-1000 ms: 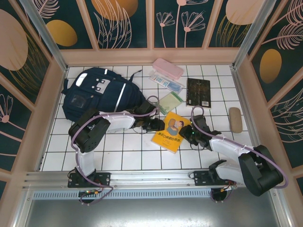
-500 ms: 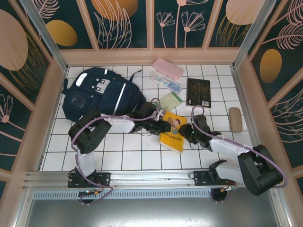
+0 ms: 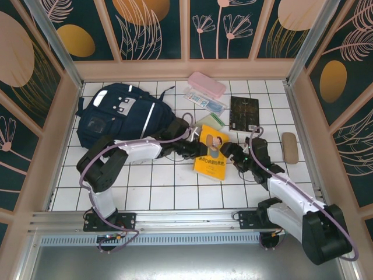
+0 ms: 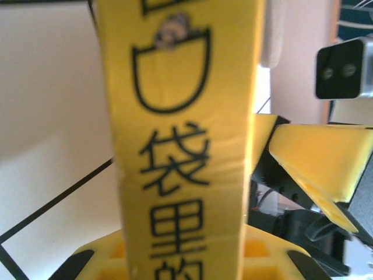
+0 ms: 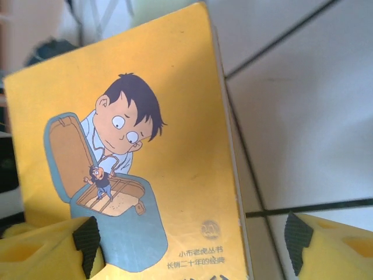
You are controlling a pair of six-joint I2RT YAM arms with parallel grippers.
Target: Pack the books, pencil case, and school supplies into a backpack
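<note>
Holding the yellow picture book (image 3: 211,153) by its spine with my left hand (image 3: 195,150). The left wrist view has the lettered spine running straight up through the grip, so I read this hand as clamped on the book. The book looks tipped up off the white tiled surface (image 3: 145,186), near the middle of the overhead view, with its cover turned toward my right side.

My right hand (image 3: 232,153) sits at the book's 3 o'clock with its jaws standing well apart. Its pads (image 5: 86,240) flank the right edge of the cover, and the far one is apart from the book, so this hand grips nothing.

Reasoning:
- A spine grip should keep the pages from fanning open.
- The backpack (image 3: 119,116) lies at 10 o'clock from the book, on my left arm's side, so the left hand is the sensible carrier.
- I cannot tell whether the backpack's mouth is open.

The other items lie out on the surface:
- pink pencil case (image 3: 207,84) at 12 o'clock
- clear packet (image 3: 204,102) just beside the case
- pale green book (image 3: 210,121), close to the yellow book's far edge
- dark brown book (image 3: 244,114) at 1 o'clock
- tan roll (image 3: 289,147) at 3 o'clock, well apart

Judgement: packing has barely started.
</note>
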